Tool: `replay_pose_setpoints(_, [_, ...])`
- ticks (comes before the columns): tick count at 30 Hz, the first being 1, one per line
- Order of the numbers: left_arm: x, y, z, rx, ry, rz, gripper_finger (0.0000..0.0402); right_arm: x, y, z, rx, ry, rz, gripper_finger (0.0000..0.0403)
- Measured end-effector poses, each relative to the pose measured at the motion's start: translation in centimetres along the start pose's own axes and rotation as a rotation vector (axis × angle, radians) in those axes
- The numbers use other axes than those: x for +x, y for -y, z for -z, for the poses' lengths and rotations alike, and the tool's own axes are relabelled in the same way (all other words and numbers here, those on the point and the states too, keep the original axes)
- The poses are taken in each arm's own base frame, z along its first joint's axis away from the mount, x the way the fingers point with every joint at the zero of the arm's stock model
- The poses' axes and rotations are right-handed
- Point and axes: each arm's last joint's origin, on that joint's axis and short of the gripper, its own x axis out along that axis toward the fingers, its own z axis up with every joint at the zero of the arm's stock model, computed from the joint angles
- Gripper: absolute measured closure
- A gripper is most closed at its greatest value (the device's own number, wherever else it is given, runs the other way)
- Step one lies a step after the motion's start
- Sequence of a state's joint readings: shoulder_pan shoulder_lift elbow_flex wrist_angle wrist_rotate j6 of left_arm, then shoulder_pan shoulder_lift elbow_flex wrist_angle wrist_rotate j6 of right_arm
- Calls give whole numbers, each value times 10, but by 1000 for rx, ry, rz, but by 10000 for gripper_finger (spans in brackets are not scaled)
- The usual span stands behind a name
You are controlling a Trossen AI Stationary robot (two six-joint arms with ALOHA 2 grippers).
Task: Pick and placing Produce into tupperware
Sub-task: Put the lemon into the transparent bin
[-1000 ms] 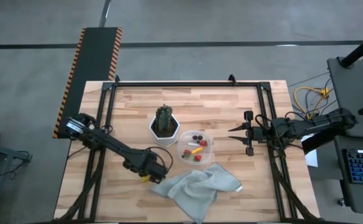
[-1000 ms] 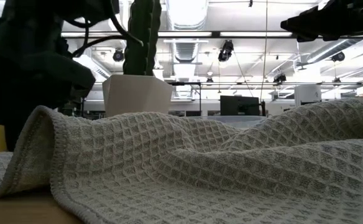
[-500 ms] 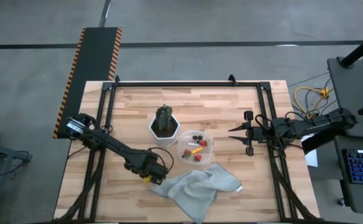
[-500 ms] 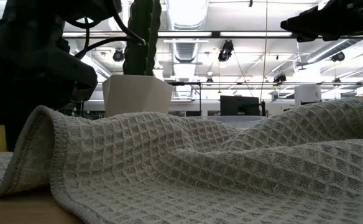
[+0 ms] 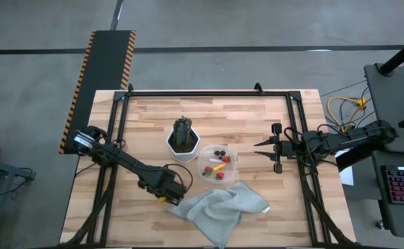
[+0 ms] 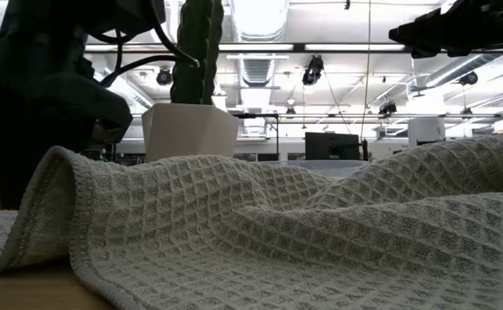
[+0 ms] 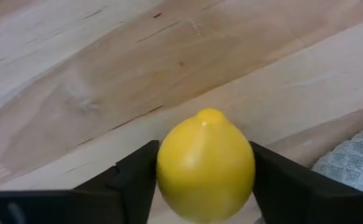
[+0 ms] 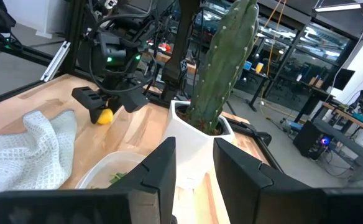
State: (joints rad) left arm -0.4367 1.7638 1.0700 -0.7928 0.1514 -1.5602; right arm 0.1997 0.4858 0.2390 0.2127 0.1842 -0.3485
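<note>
A small yellow lemon (image 7: pixel 205 165) lies on the wooden table just left of the grey cloth. My left gripper (image 5: pixel 166 198) points down over it, a dark finger on each side. The clear tupperware (image 5: pixel 217 164) stands mid-table and holds red strawberries, dark berries and a yellow piece. My right gripper (image 5: pixel 260 149) hovers level at the table's right, open, with nothing between its fingers. In the right wrist view the lemon (image 8: pixel 105 116) shows under the left gripper. My left gripper has the lemon's two opposite sides (image 7: pixel 164 168) between its two fingers (image 7: pixel 135 180), across the widest part. The fingers come from above, pointing down. The lemon's pointed tip (image 7: pixel 209 116) points away from the fingers, along the table. Its underside appears to rest on the wood.
A green cactus in a white hexagonal pot (image 5: pixel 182 138) stands just left of the tub. A crumpled grey waffle cloth (image 5: pixel 219 206) lies near the front edge, right beside the left gripper. Black frame rails (image 5: pixel 209 92) border the table.
In the low view my left gripper's dark finger has moved in beside the yellow lemon, so less of the yellow shows. The lemon has stayed where it was.
</note>
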Motion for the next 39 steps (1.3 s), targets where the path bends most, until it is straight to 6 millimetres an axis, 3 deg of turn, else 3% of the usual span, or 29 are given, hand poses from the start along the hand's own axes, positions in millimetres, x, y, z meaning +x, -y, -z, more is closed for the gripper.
replay_pose_setpoints(4, [1, -2, -1, 20, -2, 2, 219, 0, 0, 0, 0, 0, 0, 303])
replay_pose_setpoints(39, [-13, 0, -9, 207, 14, 63, 219, 0, 0, 0, 8, 1, 0, 303])
